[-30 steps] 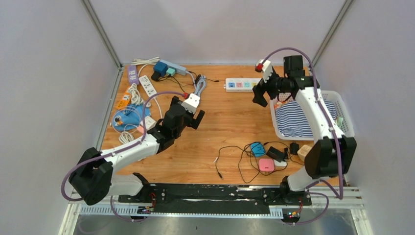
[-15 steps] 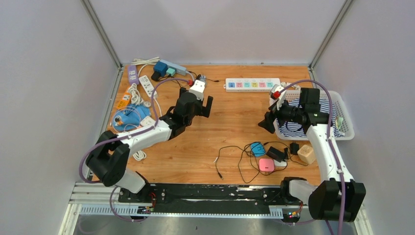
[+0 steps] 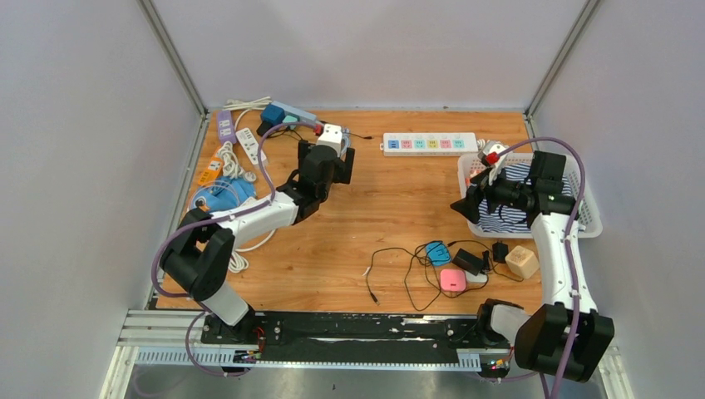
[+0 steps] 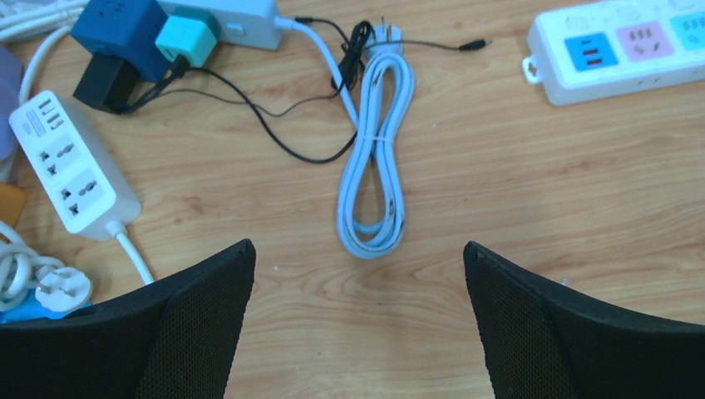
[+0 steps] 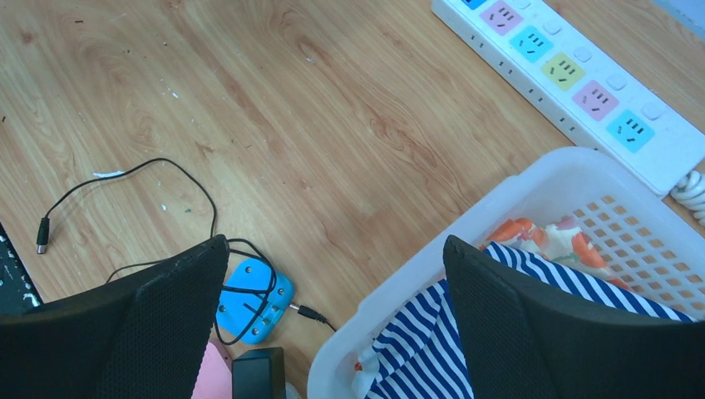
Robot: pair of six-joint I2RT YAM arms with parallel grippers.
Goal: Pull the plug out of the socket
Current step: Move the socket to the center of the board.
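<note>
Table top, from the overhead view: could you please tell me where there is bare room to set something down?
The widest bare wood lies mid-table, between the colour-socketed power strip at the back, the white basket on the right and the adapter-and-cable tangle in front. The back-left corner, with its power strips and cords, is crowded.

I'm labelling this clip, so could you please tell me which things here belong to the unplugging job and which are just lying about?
Job: teal plug and dark blue adapter seated in the pale power strip; open left gripper.
Lying about: coiled white cable, colourful socket strip, white basket, blue charger, pink charger.
</note>
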